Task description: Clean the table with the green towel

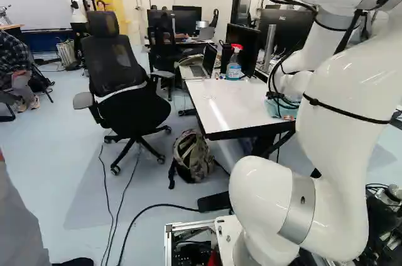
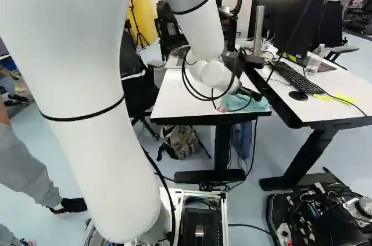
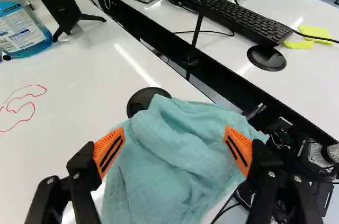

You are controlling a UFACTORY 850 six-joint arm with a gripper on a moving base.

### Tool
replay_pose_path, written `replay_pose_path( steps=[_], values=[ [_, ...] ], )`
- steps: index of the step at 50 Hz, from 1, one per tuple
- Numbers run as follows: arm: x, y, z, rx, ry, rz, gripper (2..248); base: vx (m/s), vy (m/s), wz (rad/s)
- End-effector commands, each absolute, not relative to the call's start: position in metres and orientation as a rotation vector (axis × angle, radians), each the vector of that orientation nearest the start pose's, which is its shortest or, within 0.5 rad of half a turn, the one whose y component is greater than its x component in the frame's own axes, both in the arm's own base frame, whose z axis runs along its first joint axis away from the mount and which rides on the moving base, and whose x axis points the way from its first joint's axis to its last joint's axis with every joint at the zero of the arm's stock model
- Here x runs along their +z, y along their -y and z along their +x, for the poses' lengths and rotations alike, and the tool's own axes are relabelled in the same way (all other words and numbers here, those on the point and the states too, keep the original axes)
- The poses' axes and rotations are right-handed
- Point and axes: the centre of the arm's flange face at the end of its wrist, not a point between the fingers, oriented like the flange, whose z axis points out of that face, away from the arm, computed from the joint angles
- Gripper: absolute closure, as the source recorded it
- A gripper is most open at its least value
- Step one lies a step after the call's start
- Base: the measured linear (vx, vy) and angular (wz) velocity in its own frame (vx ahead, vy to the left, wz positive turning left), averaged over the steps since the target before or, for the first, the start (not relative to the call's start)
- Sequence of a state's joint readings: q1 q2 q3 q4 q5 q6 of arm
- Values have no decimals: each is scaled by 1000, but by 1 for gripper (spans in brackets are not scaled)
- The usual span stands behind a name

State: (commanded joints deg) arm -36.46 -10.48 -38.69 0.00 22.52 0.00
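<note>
Bright; streaked glare on table (image 3: 74, 81)

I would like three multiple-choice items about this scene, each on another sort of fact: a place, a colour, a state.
1. Where is the towel?
A) on a chair
B) on the floor
C) on the table

2. What colour is the scribble?
A) red
B) black
C) green

3. How is the gripper?
A) shut, fingertips together
B) open
C) shut on a mouse

C: it lies bunched on the white tabletop.
A: its thin line is red.
B: its orange pads stand wide apart.
</note>
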Motion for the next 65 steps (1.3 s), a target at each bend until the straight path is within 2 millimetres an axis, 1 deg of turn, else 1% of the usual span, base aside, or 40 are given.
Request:
replay_pose_path(
  steps=[11,24,25,29,30,34,35,40,41,45,46,50,51,55,56,65],
  values=[
    [384,281,380,-1350,-977,-2966,3,0,0,0],
    [384,281,380,-1349,-977,-2966,3,0,0,0],
    [384,281,380,-1349,-977,-2966,9,0,0,0],
    [384,281,380,-1349,-977,-2966,9,0,0,0],
    [384,281,380,-1349,-977,-2966,46,0,0,0],
    [384,281,380,-1349,-977,-2966,46,0,0,0],
    [384,281,380,-1349,-977,-2966,85,0,0,0],
    [384,281,380,-1349,-977,-2966,85,0,0,0],
    [384,281,380,-1349,-977,-2966,122,0,0,0],
    [384,281,380,-1349,-977,-2966,122,0,0,0],
    [384,281,380,-1349,-977,-2966,159,0,0,0],
    [384,281,380,-1349,-977,-2966,159,0,0,0],
    [384,281,380,-1349,-977,-2966,190,0,0,0],
    [384,281,380,-1349,-977,-2966,190,0,0,0],
    [384,281,380,-1349,-977,-2966,199,0,0,0],
    [386,280,379,-1355,-976,-2964,199,0,0,0]
  ],
)
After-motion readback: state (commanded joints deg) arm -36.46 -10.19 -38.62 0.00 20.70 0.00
